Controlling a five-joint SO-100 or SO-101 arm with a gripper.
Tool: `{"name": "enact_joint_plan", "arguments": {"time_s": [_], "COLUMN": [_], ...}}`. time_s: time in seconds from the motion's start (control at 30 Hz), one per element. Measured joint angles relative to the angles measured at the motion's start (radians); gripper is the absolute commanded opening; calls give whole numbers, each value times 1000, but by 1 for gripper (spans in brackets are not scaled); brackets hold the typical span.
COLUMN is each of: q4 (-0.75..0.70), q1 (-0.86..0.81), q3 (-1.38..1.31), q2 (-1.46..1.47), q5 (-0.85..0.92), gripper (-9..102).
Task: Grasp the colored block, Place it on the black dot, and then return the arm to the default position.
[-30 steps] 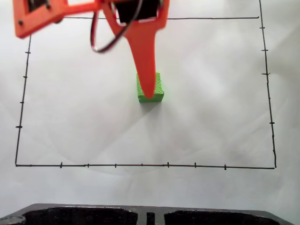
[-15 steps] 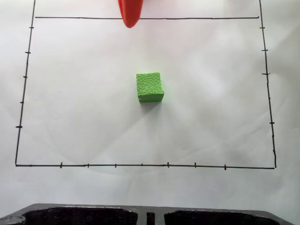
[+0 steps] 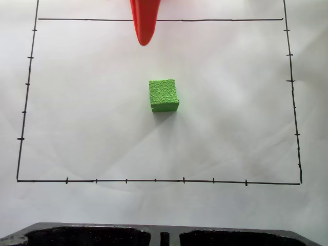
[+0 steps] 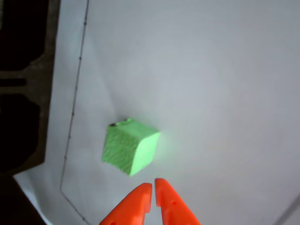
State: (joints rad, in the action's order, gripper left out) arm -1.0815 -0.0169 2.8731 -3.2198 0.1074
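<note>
Fixed view: The green cube (image 3: 164, 95) sat flat on the white paper sheet (image 3: 77, 102), near the middle of the hand-drawn black rectangle (image 3: 154, 180) whose border lines carried short tick marks. The cube's top face showed a crackled texture, and a soft shadow lay just below its lower edge. One tapered orange finger (image 3: 145, 23) of the arm entered from the top edge and crossed the upper border line; its rounded tip hung above the cube in the picture, well apart from it and touching nothing. A dark molded frame (image 3: 164, 234) with two recesses ran along the bottom edge, outside the rectangle.

Wrist view: The end effector (image 4: 153, 185) entered from the bottom edge. Its two orange fingertips (image 4: 140, 194) stood pressed together, separated by a thin slit only, and held nothing. The green cube (image 4: 129, 146) lay just beyond the tips, slightly left of them, apart from both. The cube appeared turned corner-on to this camera, with one textured face and one smoother face visible. A small dark speck (image 4: 113, 124) showed at the cube's upper left corner, against the paper; whether it was the black dot could not be determined. The thin border line (image 4: 75, 108) with ticks ran down the left side of the white sheet, and the dark frame (image 4: 23, 84) occupied the left edge beyond it.
</note>
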Motion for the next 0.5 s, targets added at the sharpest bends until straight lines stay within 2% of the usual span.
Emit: {"name": "enact_joint_plan", "arguments": {"time_s": [0.3, 0.5], "q4": [201, 210], "q1": [-20, -20], "q3": [133, 163], "q2": [-32, -32], "q5": [-14, -12], "gripper": [0, 0]}}
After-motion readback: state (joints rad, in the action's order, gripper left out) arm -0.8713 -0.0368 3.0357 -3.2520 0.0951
